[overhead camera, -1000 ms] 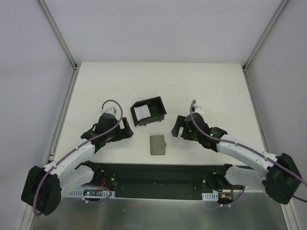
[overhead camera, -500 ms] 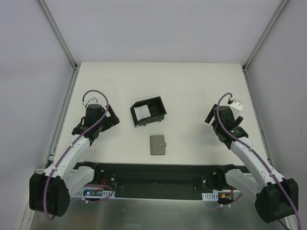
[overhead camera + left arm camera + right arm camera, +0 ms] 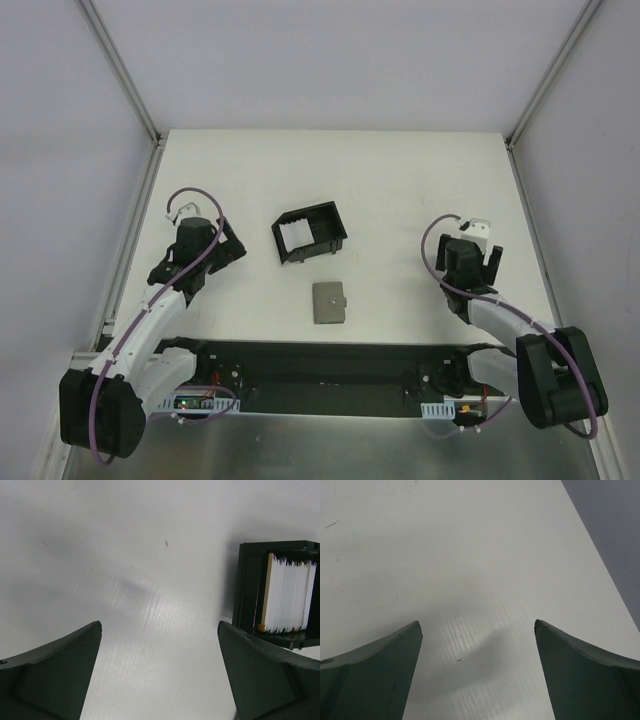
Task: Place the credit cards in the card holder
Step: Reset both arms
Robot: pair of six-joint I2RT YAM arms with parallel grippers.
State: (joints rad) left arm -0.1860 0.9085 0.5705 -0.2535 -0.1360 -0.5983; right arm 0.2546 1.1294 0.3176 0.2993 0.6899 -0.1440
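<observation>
The black card holder (image 3: 340, 228) stands open-topped at the table's middle and shows again at the right edge of the left wrist view (image 3: 248, 587). Thin cards (image 3: 290, 595) stand on edge inside it, pale edges showing; I cannot tell whether these are the credit cards. My left gripper (image 3: 232, 246) hangs left of the holder, apart from it, open (image 3: 159, 625) over bare table. My right gripper (image 3: 468, 258) hovers far to the holder's right, open (image 3: 477, 623), nothing between its fingers.
A small grey wallet (image 3: 329, 302) lies shut in front of the holder, between the two arms. The white table's right edge (image 3: 600, 550) runs close to the right gripper. Grey walls enclose the table on three sides.
Both grippers have drawn back from the middle: the left one swung left, the right one swung right and turned toward the far side. Holder and wallet have not moved.
</observation>
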